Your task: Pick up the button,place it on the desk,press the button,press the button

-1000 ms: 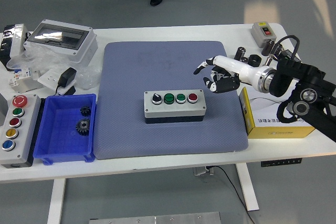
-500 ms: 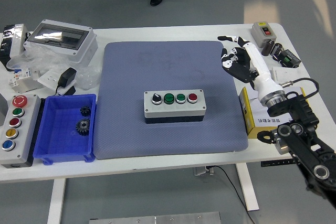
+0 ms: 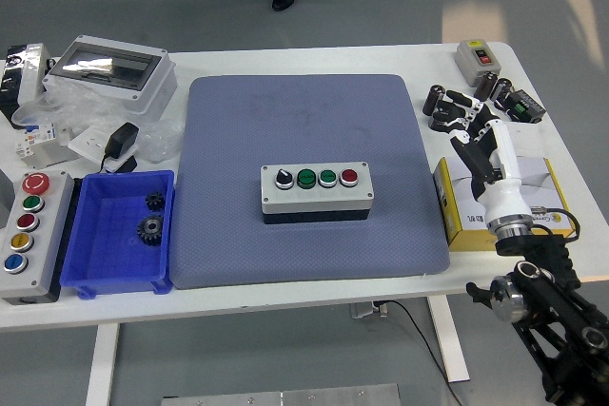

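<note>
Four-button box (image 3: 317, 193), long axis left-right, buttons up.

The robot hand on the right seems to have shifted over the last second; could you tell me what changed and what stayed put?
The right robot hand pulled back from over the blue mat, swinging right and toward the table's near edge; it now hangs beside the mat above the yellow box, fingers loosely spread, holding nothing. The four-button box on the mat, the blue bin with its gears and the five-button panel did not move.
</note>
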You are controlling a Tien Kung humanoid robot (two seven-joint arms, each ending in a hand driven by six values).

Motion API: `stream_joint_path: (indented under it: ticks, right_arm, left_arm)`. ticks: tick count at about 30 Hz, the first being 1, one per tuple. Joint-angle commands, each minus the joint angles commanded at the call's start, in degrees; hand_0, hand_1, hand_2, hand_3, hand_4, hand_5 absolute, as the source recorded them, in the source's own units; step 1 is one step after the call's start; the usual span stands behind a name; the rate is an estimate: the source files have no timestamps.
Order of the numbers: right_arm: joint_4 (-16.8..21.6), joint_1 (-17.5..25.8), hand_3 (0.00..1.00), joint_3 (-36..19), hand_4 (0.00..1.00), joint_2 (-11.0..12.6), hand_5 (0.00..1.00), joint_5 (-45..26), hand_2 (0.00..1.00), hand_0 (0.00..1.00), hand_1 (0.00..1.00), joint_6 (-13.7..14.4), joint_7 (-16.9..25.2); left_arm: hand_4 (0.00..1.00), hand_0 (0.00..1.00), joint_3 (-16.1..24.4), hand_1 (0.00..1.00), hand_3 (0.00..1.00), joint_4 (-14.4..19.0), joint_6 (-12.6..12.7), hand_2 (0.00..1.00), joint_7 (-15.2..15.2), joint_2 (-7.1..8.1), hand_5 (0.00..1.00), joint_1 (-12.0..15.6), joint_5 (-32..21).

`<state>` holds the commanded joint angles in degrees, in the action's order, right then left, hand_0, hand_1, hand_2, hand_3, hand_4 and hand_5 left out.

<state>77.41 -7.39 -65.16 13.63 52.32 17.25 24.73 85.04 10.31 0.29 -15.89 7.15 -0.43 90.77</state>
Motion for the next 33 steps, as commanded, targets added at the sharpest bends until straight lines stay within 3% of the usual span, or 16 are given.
stream_joint_path:
  ticks: [1,6,7,33]
  right_arm:
    - [0.0,0.1,0.674,-0.2,0.599,0.0,0.474,-0.4,0.705,0.733,0.685,-0.2,0.0]
    - [-0.3,0.2,0.674,-0.6,0.599,-0.1,0.474,-1.2,0.705,0.733,0.685,-0.7,0.1]
    - [-0.3,0.2,0.670,-0.6,0.635,-0.1,0.529,-1.3,0.708,0.749,0.688,-0.8,0.0]
    - [-0.2,0.2,0.666,-1.4,0.653,0.0,0.567,-2.5,0.714,0.752,0.690,-1.7,0.1]
  left_arm:
    - [0.494,0.620,0.0,0.558,0.582,0.0,0.0,0.531,0.0,0.00,0.212,0.0,0.0]
    - [0.494,0.620,-0.1,0.558,0.582,0.0,0.0,0.531,0.0,-0.04,0.212,-0.1,-0.2]
    - [0.496,0.620,-0.2,0.557,0.582,0.0,0.0,0.531,0.0,-0.03,0.212,-0.2,-0.2]
    - [0.497,0.622,-0.5,0.561,0.582,0.0,0.1,0.536,0.3,0.31,0.209,-0.6,-0.4]
